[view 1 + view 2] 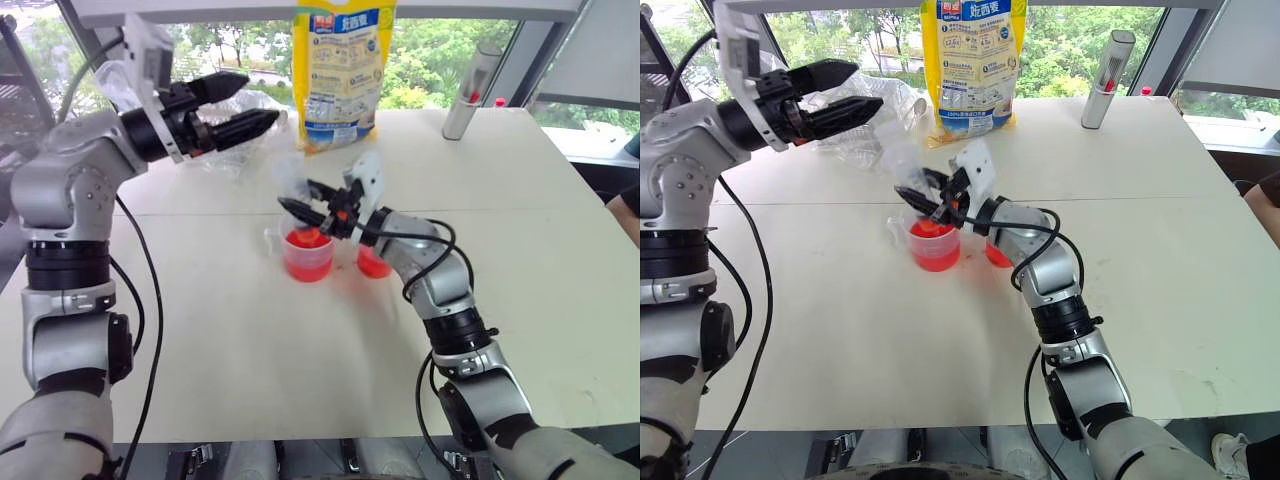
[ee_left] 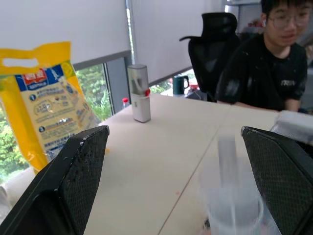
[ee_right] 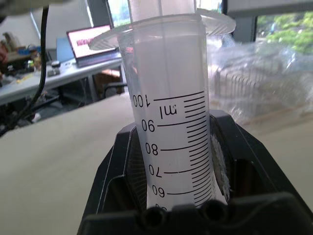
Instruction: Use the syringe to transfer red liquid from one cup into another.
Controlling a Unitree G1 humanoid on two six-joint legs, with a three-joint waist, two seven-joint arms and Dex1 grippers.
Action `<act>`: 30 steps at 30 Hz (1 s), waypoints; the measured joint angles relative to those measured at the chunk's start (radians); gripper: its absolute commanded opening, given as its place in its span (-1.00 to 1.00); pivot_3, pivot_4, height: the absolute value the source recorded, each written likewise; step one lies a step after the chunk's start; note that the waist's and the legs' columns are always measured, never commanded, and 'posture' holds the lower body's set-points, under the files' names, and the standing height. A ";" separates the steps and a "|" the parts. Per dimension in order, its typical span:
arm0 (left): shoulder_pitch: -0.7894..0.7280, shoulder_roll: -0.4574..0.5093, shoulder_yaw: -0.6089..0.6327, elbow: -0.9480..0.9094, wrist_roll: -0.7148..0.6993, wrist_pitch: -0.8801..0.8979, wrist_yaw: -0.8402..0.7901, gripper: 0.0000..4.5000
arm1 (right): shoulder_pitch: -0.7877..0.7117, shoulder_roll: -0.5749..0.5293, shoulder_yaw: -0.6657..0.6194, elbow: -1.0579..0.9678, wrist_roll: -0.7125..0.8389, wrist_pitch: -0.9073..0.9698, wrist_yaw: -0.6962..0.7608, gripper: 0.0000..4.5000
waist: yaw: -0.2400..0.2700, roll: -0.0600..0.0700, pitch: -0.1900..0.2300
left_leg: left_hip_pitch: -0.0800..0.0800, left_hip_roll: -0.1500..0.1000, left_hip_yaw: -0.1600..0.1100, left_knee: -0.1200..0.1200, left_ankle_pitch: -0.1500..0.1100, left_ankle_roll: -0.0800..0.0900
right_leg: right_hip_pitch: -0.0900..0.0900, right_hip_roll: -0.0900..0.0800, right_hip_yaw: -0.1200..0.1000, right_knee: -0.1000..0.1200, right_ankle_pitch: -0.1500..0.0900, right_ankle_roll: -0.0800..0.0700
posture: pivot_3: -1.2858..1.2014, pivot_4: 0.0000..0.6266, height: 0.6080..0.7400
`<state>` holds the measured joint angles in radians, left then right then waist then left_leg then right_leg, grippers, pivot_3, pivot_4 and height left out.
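Right gripper (image 3: 183, 196) clamped on the syringe (image 3: 168, 122) above the beaker (image 1: 307, 255); left gripper (image 1: 240, 105) apart, empty.

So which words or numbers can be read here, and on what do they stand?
"100", "90", "80", "70", "60": scale on the syringe, upside down.
"ml": same scale.
Yellow bag: print too small to read.
Grey tube: no readable text.
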<state>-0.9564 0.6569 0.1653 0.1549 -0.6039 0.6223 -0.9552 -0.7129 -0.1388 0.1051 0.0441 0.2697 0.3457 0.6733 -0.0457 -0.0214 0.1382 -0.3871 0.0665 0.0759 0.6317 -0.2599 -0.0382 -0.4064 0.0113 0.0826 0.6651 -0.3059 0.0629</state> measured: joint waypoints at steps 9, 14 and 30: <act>-0.029 -0.023 0.013 0.001 -0.032 0.019 0.005 0.98 | -0.011 -0.078 -0.156 -0.173 0.115 0.141 -0.103 -0.37 | 0.002 0.000 0.000 | -0.001 -0.001 0.000 0.000 0.000 0.000 | 0.000 -0.003 -0.001 0.000 0.000 0.000 | 0.03 -0.52 1.00; -0.050 -0.074 -0.019 0.035 -0.018 -0.004 -0.019 0.98 | 0.031 -0.160 -0.256 -0.322 0.172 0.209 -0.162 -0.37 | 0.002 0.000 0.000 | -0.001 -0.001 0.001 0.000 0.000 0.000 | 0.000 -0.003 -0.001 -0.001 0.000 0.000 | 0.03 -0.52 1.00; -0.323 -0.321 -0.131 0.401 0.072 -0.171 -0.170 0.98 | 0.279 -0.186 -0.225 -0.380 0.113 0.139 -0.255 -0.37 | 0.001 0.000 0.000 | -0.002 -0.002 0.000 -0.001 0.000 0.000 | -0.001 0.004 0.000 -0.002 0.000 0.000 | 0.03 -0.52 1.00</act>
<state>-1.2793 0.3355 0.0348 0.5555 -0.5321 0.4513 -1.1247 -0.4336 -0.3253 -0.1196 -0.3359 0.3827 0.4845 0.4183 -0.0443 -0.0211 0.1386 -0.3896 0.0647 0.0763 0.6312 -0.2599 -0.0380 -0.4076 0.0150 0.0826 0.6630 -0.3061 0.0631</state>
